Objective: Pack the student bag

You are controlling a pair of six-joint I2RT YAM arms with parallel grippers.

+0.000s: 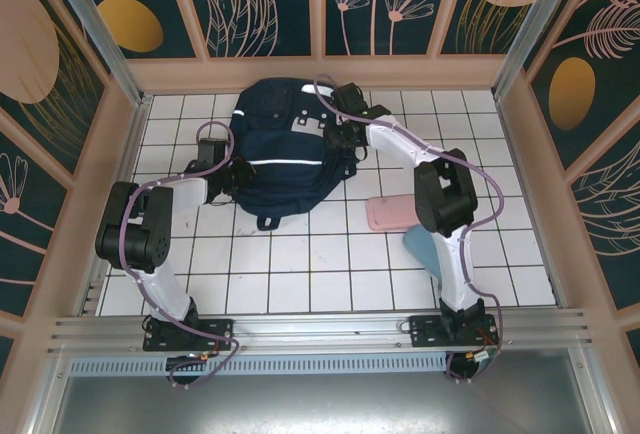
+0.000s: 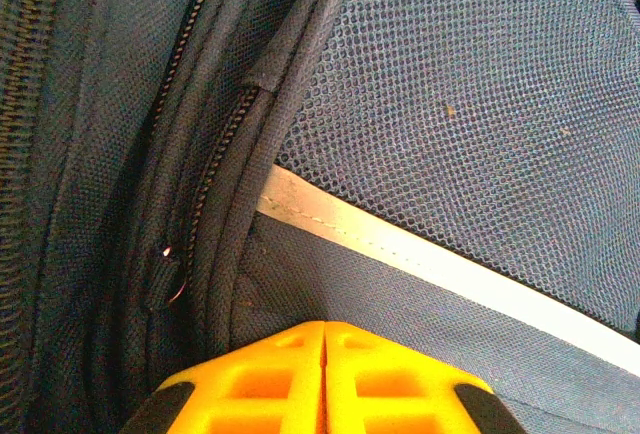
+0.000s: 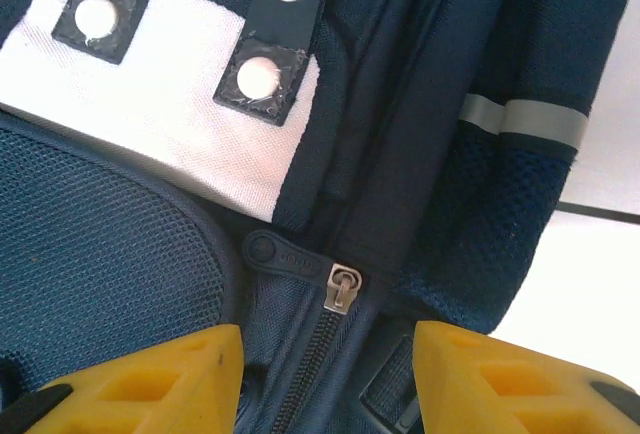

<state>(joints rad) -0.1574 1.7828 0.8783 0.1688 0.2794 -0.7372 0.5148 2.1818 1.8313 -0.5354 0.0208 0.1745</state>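
The student bag (image 1: 285,159), a dark navy backpack with a white stripe, lies flat at the back middle of the tiled table. My left gripper (image 1: 236,174) is against its left edge. In the left wrist view its yellow fingers (image 2: 290,364) are pressed together, tips touching the bag's fabric (image 2: 430,84) just below a white stripe (image 2: 400,246), with nothing visible between them. My right gripper (image 1: 341,135) is over the bag's upper right part. It stands open (image 3: 325,339), its fingers on either side of a zip line, just short of the metal zip slider (image 3: 342,287) and its rubber pull tab (image 3: 280,252).
A pink flat item (image 1: 387,214) and a teal one (image 1: 421,247) lie on the tiles right of the bag, beside the right arm. Dark teal walls with peach-coloured frames (image 1: 130,124) enclose the table on three sides. A closed zip (image 2: 215,169) runs along the bag's left side.
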